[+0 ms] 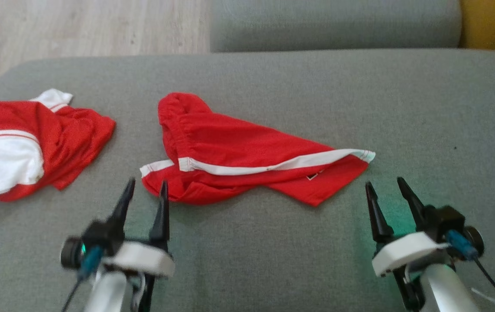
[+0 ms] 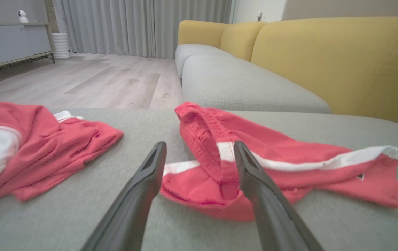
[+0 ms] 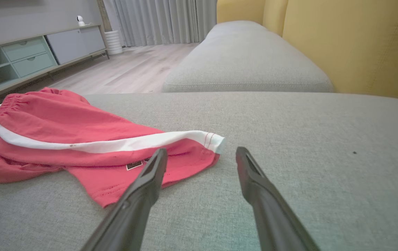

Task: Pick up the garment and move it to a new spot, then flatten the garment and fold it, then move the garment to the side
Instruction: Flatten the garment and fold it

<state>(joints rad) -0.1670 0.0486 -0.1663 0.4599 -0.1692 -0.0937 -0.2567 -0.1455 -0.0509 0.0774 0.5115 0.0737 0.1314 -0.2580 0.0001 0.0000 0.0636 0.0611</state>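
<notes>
The red garment (image 1: 238, 147) lies crumpled mid-way along the grey cushion (image 1: 273, 242), nearer its far edge. Our left gripper (image 1: 147, 182) and right gripper (image 1: 383, 182) hover beside it, jaws open, empty. We should pinch both ends low and lift together.

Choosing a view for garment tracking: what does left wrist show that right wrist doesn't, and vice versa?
Left wrist: a second red-and-white garment off to the left, and the open left tool aimed at the bunched end of the shorts. Right wrist: the open right tool by the shorts' hem corner, and a dark speck on the couch. Both: the red shorts, grey couch, yellow backrest, curtains, wood floor.
</notes>
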